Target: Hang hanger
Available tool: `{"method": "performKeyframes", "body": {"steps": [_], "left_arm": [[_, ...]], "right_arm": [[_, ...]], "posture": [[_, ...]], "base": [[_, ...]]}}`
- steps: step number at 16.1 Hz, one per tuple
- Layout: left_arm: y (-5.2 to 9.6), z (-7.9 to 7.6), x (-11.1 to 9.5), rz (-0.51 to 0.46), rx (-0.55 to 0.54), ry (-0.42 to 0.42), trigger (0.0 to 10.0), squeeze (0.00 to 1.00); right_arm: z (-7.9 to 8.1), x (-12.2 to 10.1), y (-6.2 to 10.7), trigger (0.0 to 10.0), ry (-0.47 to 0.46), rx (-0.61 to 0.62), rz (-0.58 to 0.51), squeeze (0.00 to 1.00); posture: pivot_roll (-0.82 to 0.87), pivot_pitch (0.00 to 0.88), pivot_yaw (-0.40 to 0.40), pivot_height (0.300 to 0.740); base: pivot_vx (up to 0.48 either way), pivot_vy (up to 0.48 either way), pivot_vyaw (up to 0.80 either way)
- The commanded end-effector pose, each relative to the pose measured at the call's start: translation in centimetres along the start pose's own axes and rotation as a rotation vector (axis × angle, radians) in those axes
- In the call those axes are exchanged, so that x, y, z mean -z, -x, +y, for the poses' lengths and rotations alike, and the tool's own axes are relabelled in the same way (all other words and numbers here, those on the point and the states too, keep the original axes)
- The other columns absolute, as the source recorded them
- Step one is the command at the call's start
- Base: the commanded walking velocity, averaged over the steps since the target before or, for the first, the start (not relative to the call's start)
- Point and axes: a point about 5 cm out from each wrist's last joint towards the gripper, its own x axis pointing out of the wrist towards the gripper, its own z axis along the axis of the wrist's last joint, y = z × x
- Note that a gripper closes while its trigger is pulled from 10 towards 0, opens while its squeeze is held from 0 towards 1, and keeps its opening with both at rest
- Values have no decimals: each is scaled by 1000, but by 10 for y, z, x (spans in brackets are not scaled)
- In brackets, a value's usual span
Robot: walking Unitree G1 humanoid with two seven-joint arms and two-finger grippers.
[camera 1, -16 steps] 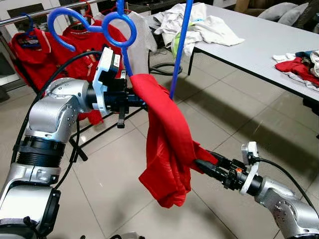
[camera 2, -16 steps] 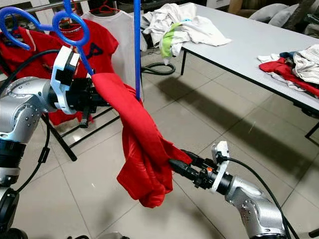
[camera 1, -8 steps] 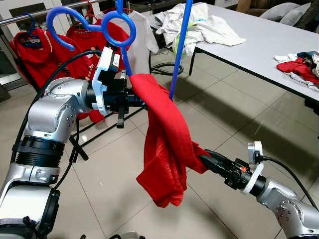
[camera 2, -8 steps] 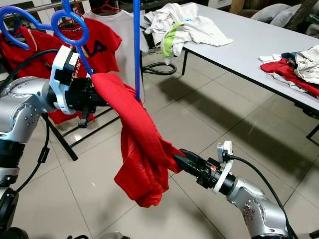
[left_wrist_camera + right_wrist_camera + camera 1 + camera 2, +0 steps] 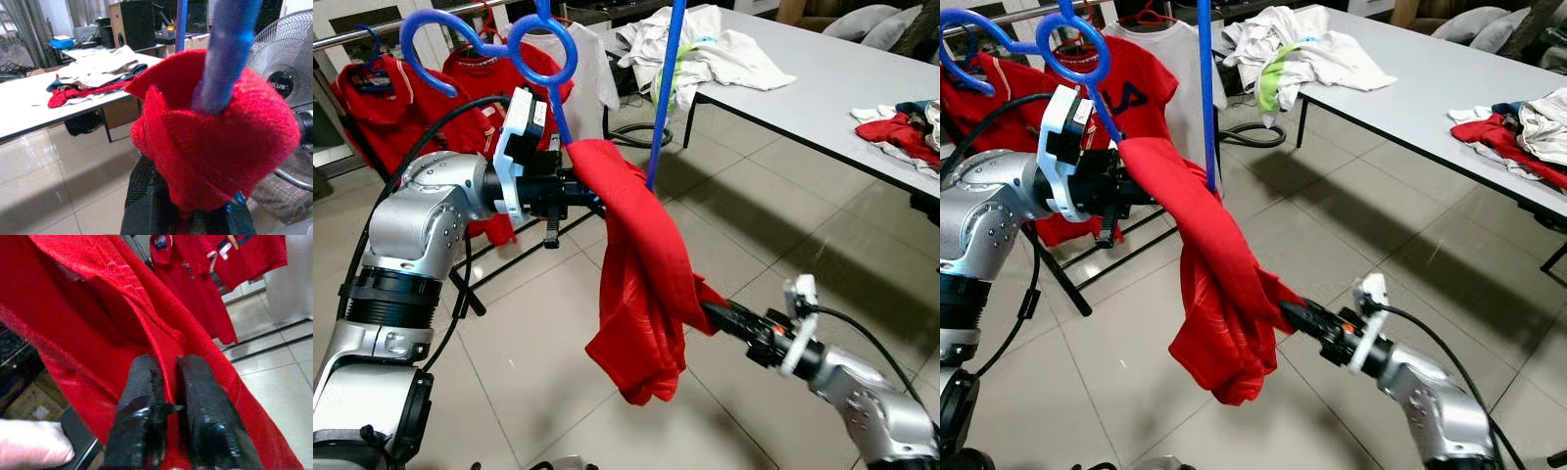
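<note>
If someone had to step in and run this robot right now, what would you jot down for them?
Left gripper: shut on the blue hanger, held up with the red shirt draped over it.
Right gripper: shut on a fold of the red shirt, low beside the hanging cloth.
Clothes rack stands behind on the robot's left, with other red shirts already on it.
Done: one end of the hanger is in the shirt, hanger lifted.
Left: get the hanger's other end into the shirt, release the cloth, carry the hanger to the rack and hook it over the rail.
</note>
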Motion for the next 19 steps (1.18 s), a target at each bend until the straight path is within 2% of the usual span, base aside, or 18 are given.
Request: {"method": "performKeyframes", "body": {"steps": [1, 7, 13, 14, 16, 19], "left_arm": [[1, 1, -15, -37, 2, -53, 0, 0], [1, 2, -15, -43, -10, -54, 0, 0], [6, 0, -2, 20, -38, -47, 0, 0], [6, 1, 2, 45, -54, -57, 0, 0], [8, 2, 21, 159, -108, -92, 0, 0], [10, -5, 58, 351, -158, -113, 0, 0]], "right_arm": [[0, -7, -3, 0, 31, 5, -15, 0], [-2, -5, -6, 0, 74, 25, 12, 0], [-18, -13, 1, 0, 170, 201, 48, 0], [-20, -15, 2, 0, 184, 225, 49, 0], [-25, -25, 3, 0, 231, 310, 27, 0], [-28, -56, 1, 0, 258, 424, -105, 0]], "posture": [[-56, 0, 67, 740], [-57, 0, 66, 740], [-58, 0, 66, 740], [-58, 0, 66, 740], [-59, 0, 67, 740], [-61, 0, 69, 740]], "base": [[0, 0, 0], [0, 0, 0], [0, 0, 0], [0, 0, 0], [0, 0, 0], [0, 0, 0]]}}
